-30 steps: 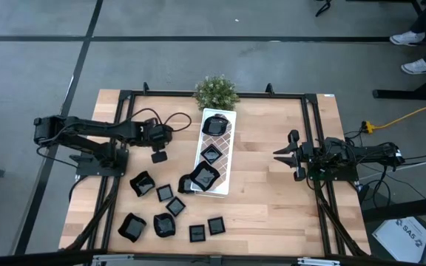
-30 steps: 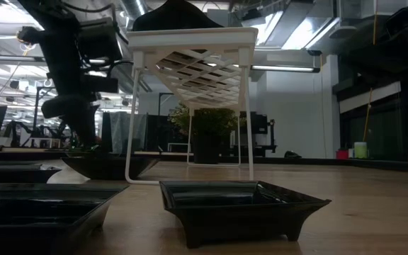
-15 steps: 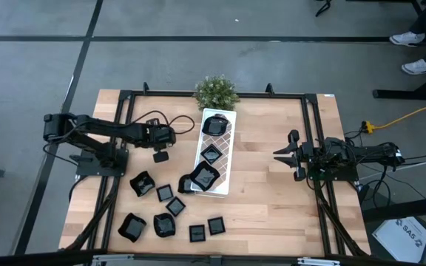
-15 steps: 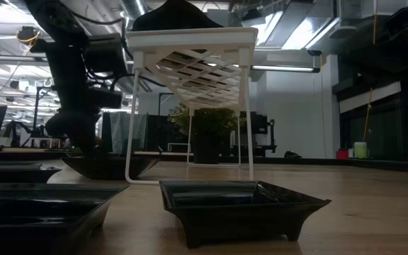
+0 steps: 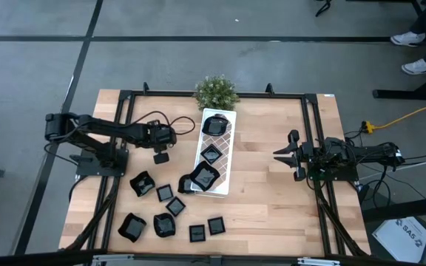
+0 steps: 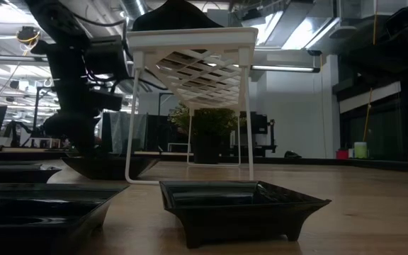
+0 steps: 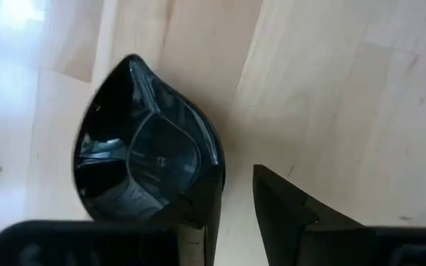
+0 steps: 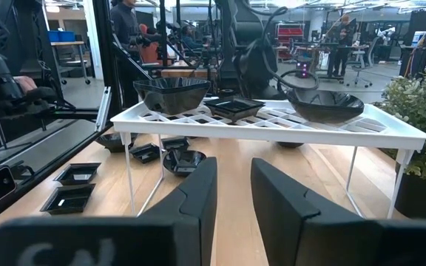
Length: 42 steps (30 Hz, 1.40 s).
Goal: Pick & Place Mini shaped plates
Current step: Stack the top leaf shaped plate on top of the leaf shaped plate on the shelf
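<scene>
Even overhead lighting was seen in the high view, with faint shadows on the wooden table (image 5: 272,185). The low view was backlit by ceiling fixtures; the black dishes (image 6: 241,205) up front were rendered as dark shapes. In the left wrist view, one corner was blown out by glare and a dish on the table showed glossy reflections. Own fingers were blurred in both wrist views.

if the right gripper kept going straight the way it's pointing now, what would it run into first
Probably the white tray. The right gripper waits at the table's right side, pointing across bare wood toward it. The tray stands on legs, so it might meet a leg or pass beneath; height is unclear.
</scene>
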### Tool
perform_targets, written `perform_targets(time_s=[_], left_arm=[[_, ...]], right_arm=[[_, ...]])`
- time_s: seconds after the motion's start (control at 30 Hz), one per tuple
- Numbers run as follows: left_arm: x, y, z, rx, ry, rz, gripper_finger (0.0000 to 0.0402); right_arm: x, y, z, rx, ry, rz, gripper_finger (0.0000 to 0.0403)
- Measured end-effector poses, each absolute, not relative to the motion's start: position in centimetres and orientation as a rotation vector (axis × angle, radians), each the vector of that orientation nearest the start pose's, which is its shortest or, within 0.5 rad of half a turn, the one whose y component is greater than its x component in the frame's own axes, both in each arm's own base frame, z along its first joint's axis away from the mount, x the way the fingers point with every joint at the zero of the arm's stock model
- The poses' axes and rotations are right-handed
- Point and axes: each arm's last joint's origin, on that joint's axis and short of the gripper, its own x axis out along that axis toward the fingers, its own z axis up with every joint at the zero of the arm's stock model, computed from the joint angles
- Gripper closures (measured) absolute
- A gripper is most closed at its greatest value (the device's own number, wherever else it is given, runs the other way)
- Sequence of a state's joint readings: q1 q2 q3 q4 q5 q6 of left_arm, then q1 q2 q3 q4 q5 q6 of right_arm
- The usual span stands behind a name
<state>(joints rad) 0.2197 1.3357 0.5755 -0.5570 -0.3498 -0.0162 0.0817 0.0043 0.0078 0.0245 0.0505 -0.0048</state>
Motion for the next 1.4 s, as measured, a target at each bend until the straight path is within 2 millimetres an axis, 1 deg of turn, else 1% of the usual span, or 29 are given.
perform_targets(time_s=[0.1, 0.2, 0.37, 0.5, 0.67, 0.77, 0.9, 1.1, 1.4], left_arm=[[19.5, 5.4, 13.9, 0.08, 1.345, 0.499, 0.0329], [19.6, 5.6, 13.6, 0.115, 1.36, 0.546, 0.0329], [19.6, 5.7, 13.5, 0.14, 1.358, 0.578, 0.0333], [19.6, 5.7, 13.5, 0.14, 1.358, 0.577, 0.0353], [19.7, 5.6, 13.6, 0.132, 1.353, 0.582, 0.0394], [19.7, 5.6, 13.6, 0.124, 1.348, 0.59, 0.0397], [19.6, 5.6, 14.0, 0.12, 1.325, 0.593, 0.0399], [19.4, 5.4, 15.2, 0.094, 1.25, 0.618, 0.0399], [19.0, 4.1, 17.5, 0.105, 1.086, 0.636, 0.0399]], right_arm=[[9.7, 0.7, 16.8, -0.003, -0.028, 0.031, 0.0318], [9.7, 0.7, 16.8, -0.003, -0.028, 0.031, 0.0318], [9.7, 0.6, 16.8, -0.003, -0.028, 0.031, 0.0318], [9.7, 0.6, 16.8, -0.003, -0.028, 0.031, 0.0318], [9.7, 0.7, 16.8, -0.003, -0.028, 0.031, 0.0318], [9.7, 0.6, 16.8, -0.003, -0.028, 0.031, 0.0318], [9.7, 0.7, 16.8, -0.003, -0.028, 0.031, 0.0318], [9.7, 0.6, 16.8, -0.003, -0.028, 0.031, 0.0318], [9.7, 0.7, 16.8, -0.003, -0.028, 0.031, 0.0318]])
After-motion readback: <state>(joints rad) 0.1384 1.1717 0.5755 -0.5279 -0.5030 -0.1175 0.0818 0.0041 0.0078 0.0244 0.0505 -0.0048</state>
